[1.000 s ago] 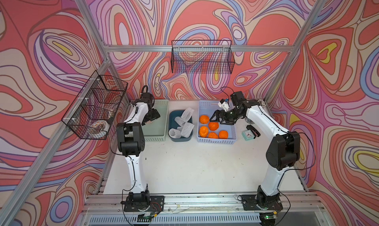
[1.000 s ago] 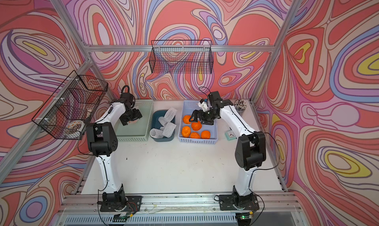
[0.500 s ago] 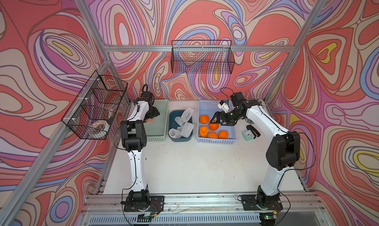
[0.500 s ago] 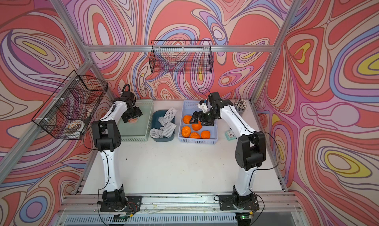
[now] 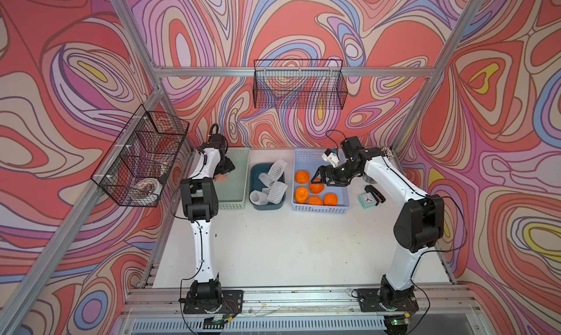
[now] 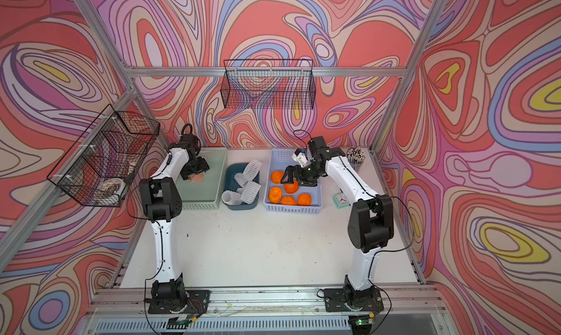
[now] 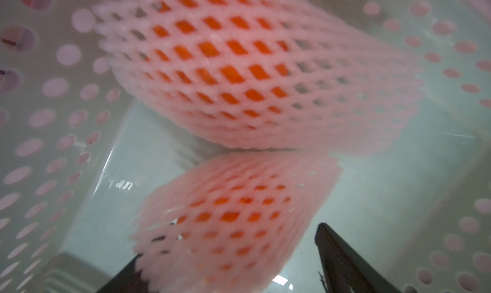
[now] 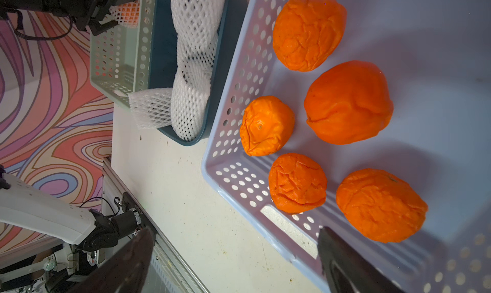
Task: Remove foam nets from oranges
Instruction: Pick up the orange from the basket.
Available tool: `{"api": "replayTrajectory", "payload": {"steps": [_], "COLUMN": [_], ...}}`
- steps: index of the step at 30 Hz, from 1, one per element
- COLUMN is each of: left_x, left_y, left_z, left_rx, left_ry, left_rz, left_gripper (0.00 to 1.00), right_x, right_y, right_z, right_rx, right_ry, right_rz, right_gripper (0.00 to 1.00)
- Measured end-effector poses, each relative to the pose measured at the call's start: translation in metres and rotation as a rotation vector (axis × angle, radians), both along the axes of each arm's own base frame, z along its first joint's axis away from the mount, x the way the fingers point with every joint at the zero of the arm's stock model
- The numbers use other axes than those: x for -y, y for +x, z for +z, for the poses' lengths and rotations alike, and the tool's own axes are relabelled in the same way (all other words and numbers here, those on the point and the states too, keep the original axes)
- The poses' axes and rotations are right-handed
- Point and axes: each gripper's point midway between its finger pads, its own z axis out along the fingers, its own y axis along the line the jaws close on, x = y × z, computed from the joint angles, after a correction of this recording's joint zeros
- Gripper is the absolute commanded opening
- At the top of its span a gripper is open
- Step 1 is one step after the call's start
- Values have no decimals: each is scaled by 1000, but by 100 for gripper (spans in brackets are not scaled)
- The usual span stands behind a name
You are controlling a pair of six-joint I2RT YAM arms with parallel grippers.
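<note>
The left tool reaches down into the pale green perforated plastic basket at the back left of the white table. Its jaws stand wide apart around a net-wrapped orange, a bright-orange fruit inside a white foam mesh sleeve. One finger is at the sleeve's edge and the other finger stands clear of it, so the tool grips nothing. A second wrapped orange lies just beyond in the same basket, and the two seem to touch.

The right tool hovers over the lilac perforated plastic basket, jaws fully spread and empty. Five bare oranges with lumpy skin lie on that basket's floor below it.

Between the two baskets sits a dark blue plastic tub holding the empty foam nets — white tubes with diamond holes, piled loosely, one sticking up over the far rim.
</note>
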Motion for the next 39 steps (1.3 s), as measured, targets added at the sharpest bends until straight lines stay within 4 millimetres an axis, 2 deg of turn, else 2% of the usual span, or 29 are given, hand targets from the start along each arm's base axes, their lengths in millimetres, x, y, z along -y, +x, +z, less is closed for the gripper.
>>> {"api": "replayTrajectory", "payload": {"steps": [5,10,18,23,26,33,39], "left_x": [-4,-8,-10,-5,1,18,49], "left_y": [-4,-8,-9,-20,-29,-48,-70], "left_z": [-10,-16,-16,-11,3,60,89], "left_rx": [-37,-62,-65,-66,-45,82,157], "left_ry": [8,7,4,-19,-44,-101,-169], "left_rz": [5,4,-21,-43,-54,-74,-100], "left_gripper": [77,67,62,61,61,61,61], "right_x": [0,1,2,3,3,1,-3], "right_y": [-1,-2,-4,-4,-4,-1,-1], "right_z": [-1,-3,-7,-8,-8,-6,-2], "right_rx": [-6,-11,-22,-21,-21,-16,-18], "right_ry": [-2,-4,-13,-16,-17,-1,26], "right_rz": [0,0,-2,-4,-5,-11,-13], "right_gripper": [98,98,98,98,98,98,98]}}
